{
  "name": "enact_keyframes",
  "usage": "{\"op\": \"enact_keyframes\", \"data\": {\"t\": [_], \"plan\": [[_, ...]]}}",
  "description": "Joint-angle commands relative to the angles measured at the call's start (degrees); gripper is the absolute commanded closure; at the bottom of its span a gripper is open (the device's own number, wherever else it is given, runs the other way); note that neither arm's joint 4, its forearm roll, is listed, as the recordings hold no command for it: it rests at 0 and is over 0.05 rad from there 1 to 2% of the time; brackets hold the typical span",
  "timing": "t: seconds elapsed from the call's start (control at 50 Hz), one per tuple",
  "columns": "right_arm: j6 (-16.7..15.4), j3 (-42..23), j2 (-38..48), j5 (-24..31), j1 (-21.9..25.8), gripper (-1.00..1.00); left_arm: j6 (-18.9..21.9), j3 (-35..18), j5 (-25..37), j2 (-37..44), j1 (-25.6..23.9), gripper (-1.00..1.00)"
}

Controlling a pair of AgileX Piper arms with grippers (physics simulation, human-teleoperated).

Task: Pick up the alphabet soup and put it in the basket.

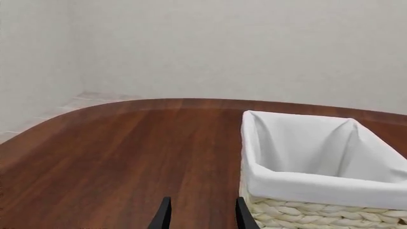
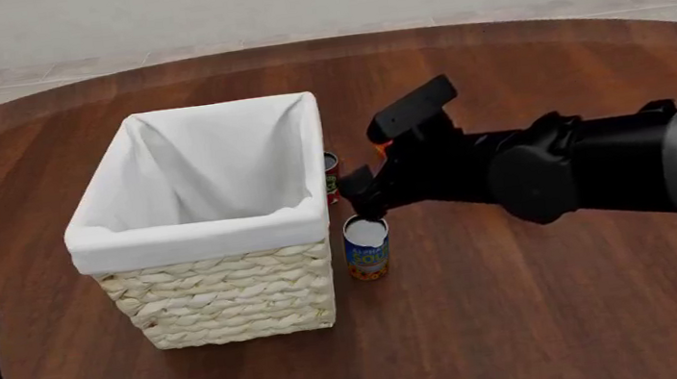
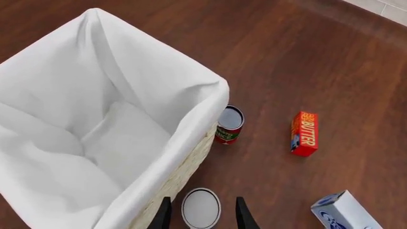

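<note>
- Alphabet soup [image 2: 368, 248]: upright on the table [image 2: 559, 298], just beside the basket's [image 2: 195, 231] near right corner, apart from the wicker but close. Blue/orange/yellow label, silver-white top facing up
- Right gripper [image 3: 200, 212]: hovering directly over the can; in the right wrist view the can top [image 3: 201, 208] sits between the two black fingertips [image 3: 164, 214]. Fingers spread a little wider than the can, nothing held. I can't tell from the front view whether the tips have reached the can's rim
- Left gripper [image 1: 200, 214]: parked low at the near left, fingers apart w/ nothing between them, pointing past the basket's left side. Not involved
- Handling, my judgement: rigid metal cylinder, won't deform under squeeze. Prob. moderately heavy for its size if full. Smooth wall, so slippery; a shallow pinch near the rim could let it slide or tip
- Where I'd take hold: across the dia., pads on the label wall below the top rim, approx. upper-mid height, fingers vertical
- Risk: basket wall is near the can on one side, so the finger on that side has little clearance; may snag wicker or the cloth lining
- Other items: red-and-green can [image 3: 228, 125] against the basket's far right side, butter box [image 3: 304, 133] and a white-blue carton [image 3: 343, 210] lie well apart. No interference expected
</note>
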Motion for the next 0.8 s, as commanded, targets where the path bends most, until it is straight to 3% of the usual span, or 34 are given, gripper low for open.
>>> {"op": "enact_keyframes", "data": {"t": [0.02, 0.8], "plan": [[0.3, 0.0, 0.7, -0.2, 0.1, -1.0, 0.0, 0.0, 0.0, 0.0, 0.3, -1.0], [1.2, 0.2, 4.6, -1.7, 0.0, -1.0, -0.5, 0.0, -0.3, 0.0, 1.0, -1.0]]}}
